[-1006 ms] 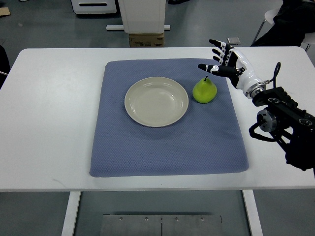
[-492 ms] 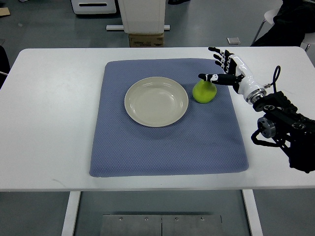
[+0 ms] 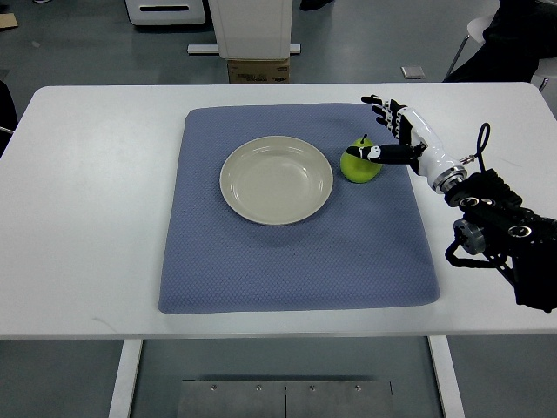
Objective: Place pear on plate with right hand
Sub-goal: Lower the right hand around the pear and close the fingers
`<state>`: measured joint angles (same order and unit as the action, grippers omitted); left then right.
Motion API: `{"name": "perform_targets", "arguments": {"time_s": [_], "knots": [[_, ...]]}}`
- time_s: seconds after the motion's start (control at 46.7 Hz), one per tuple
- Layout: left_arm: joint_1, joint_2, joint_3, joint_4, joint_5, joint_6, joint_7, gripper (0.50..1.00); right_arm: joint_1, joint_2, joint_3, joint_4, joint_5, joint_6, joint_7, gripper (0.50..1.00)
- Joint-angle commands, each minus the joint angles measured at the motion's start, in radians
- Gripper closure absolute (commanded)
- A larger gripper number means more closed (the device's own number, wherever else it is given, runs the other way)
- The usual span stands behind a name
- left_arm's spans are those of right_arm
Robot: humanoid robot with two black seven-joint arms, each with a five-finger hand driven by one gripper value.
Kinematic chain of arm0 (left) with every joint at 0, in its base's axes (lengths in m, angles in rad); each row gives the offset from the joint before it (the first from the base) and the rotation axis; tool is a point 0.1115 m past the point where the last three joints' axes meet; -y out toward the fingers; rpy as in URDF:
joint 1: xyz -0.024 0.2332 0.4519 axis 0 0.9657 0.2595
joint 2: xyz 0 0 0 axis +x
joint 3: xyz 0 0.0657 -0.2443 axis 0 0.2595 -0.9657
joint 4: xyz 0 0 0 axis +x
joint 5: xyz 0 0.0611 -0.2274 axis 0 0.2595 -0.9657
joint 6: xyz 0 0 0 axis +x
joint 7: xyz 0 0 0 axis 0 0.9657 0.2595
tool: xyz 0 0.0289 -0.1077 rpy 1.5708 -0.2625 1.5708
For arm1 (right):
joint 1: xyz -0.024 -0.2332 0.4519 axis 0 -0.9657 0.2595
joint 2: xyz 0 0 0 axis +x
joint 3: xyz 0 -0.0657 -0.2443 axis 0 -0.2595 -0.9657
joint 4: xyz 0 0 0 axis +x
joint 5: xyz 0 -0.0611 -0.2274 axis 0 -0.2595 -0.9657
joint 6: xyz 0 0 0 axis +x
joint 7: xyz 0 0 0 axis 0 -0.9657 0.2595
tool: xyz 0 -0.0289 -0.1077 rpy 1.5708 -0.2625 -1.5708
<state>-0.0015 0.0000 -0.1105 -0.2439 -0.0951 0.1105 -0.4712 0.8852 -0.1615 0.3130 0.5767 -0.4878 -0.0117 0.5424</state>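
A green pear [image 3: 359, 165] stands on the blue mat [image 3: 296, 261], just right of the cream plate [image 3: 277, 179], which holds nothing. My right hand [image 3: 380, 129] reaches in from the right edge and hovers over the pear's right side. Its fingers [image 3: 381, 105] are spread open behind the fruit and the thumb [image 3: 372, 153] lies across the pear's top. The hand is not closed around the pear. My left arm does not show.
The mat lies on a white table [image 3: 96, 200]. My black forearm and its cable [image 3: 500, 226] cross the table's right side. Beyond the far edge stand a white cabinet base [image 3: 252, 30] and a cardboard box [image 3: 258, 70].
My right hand has moved lower and a little left, from above and behind the pear down onto it, so the thumb now rests over its top. The pear and plate have not moved.
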Motion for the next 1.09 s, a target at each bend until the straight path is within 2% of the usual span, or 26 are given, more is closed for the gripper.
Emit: {"name": "perform_targets", "arguments": {"time_s": [0.0,0.599,1.07], "knots": [[0.000,0.000,0.000,0.000,0.000,0.000,0.000,0.500,0.000,0.008,-0.017,-0.001,0.000,-0.017,0.007,0.505],[0.000,0.000,0.000,0.000,0.000,0.000,-0.001,0.500,-0.012,0.046,-0.083,-0.061,0.000,-0.093,0.030,0.507],[0.000,0.000,0.000,0.000,0.000,0.000,0.000,0.500,-0.023,0.048,-0.118,-0.084,0.000,-0.106,0.053,0.517]]}}
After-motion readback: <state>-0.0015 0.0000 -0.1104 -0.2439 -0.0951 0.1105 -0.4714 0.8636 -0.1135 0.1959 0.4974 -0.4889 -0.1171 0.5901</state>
